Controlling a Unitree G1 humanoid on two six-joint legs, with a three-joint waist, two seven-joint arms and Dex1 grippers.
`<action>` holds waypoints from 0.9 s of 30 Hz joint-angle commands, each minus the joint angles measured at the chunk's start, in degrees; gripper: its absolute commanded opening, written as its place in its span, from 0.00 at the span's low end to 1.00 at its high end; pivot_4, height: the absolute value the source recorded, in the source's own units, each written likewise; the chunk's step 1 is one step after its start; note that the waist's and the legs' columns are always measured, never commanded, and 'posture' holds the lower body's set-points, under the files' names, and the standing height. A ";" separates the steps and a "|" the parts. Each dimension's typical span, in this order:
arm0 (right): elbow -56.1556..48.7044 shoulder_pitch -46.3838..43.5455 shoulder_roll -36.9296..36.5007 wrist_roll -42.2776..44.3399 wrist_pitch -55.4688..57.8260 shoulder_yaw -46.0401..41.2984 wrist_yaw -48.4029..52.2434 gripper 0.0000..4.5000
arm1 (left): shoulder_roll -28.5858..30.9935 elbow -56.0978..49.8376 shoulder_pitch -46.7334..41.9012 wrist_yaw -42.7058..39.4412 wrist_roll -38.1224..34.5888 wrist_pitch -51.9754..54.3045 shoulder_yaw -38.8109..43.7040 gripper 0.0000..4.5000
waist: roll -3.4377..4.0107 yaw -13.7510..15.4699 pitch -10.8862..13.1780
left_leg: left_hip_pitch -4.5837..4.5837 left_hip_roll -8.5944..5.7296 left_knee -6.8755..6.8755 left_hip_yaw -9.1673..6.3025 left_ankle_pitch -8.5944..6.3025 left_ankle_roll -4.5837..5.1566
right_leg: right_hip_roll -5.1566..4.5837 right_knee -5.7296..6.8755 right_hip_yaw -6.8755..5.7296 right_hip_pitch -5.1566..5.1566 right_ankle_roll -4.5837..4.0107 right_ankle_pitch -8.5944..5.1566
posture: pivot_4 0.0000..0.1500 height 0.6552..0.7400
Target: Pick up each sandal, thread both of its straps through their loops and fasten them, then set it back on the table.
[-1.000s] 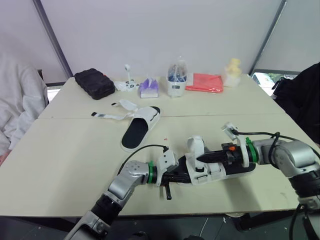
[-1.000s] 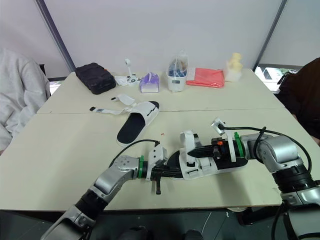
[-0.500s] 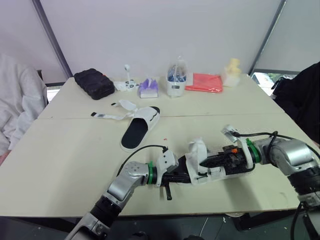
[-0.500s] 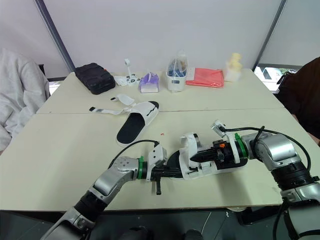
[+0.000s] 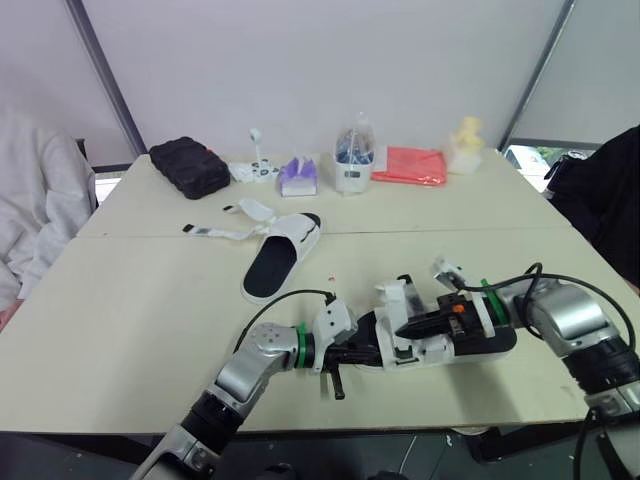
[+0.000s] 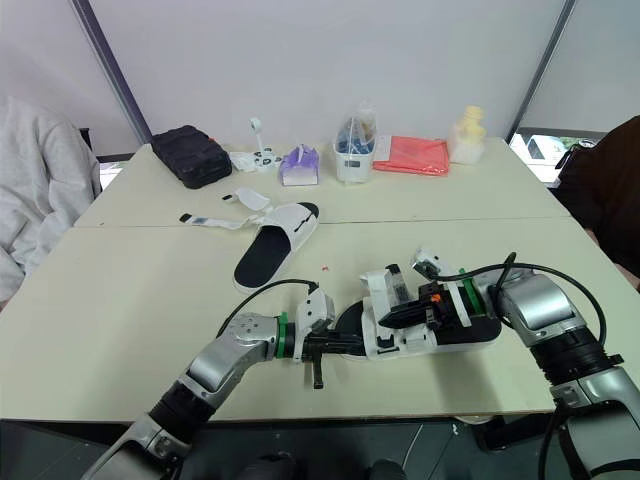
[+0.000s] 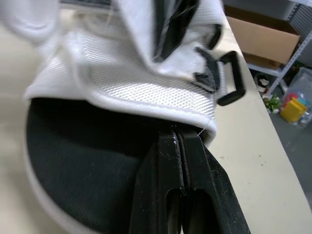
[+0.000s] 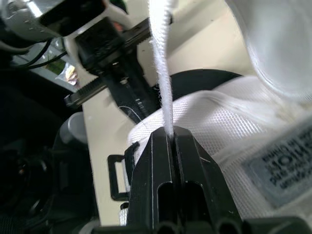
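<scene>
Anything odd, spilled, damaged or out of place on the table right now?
Nothing spilled or damaged. The far sandal lies with straps loose and splayed, not yet fastened. The near sandal is held: right gripper pinches a strap, left gripper its edge.

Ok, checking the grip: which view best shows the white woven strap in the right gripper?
Right wrist view: the white woven strap is pinched edge-on in the right gripper. Eye views show it small on the white mesh sandal; left wrist view shows sandal fabric.

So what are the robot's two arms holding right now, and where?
The near sandal. Left jaws pinch the edge of its white upper; right jaws pinch one white strap.
</scene>
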 commanded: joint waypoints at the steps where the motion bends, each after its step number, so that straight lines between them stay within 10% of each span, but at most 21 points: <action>1: -2.08 2.22 -0.78 0.06 -0.25 0.73 2.54 0.00 | 1.55 3.19 0.83 2.04 2.68 1.60 0.60 0.00 | 0.00 0.03 0.00 | 0.00 0.00 -0.02 0.00 0.00 0.00 | 0.00 0.00 -0.01 -0.01 0.00 0.00 | 1.00 1.00; 27: -8.00 2.63 -0.72 9.31 10.78 -8.35 -0.58 0.00 | 1.30 3.89 0.39 1.66 2.55 1.30 0.44 0.00 | 0.00 -0.03 0.00 | -0.01 0.00 -0.02 0.00 -0.01 -0.02 | -0.01 0.00 0.01 -0.03 -0.01 0.01 | 1.00 1.00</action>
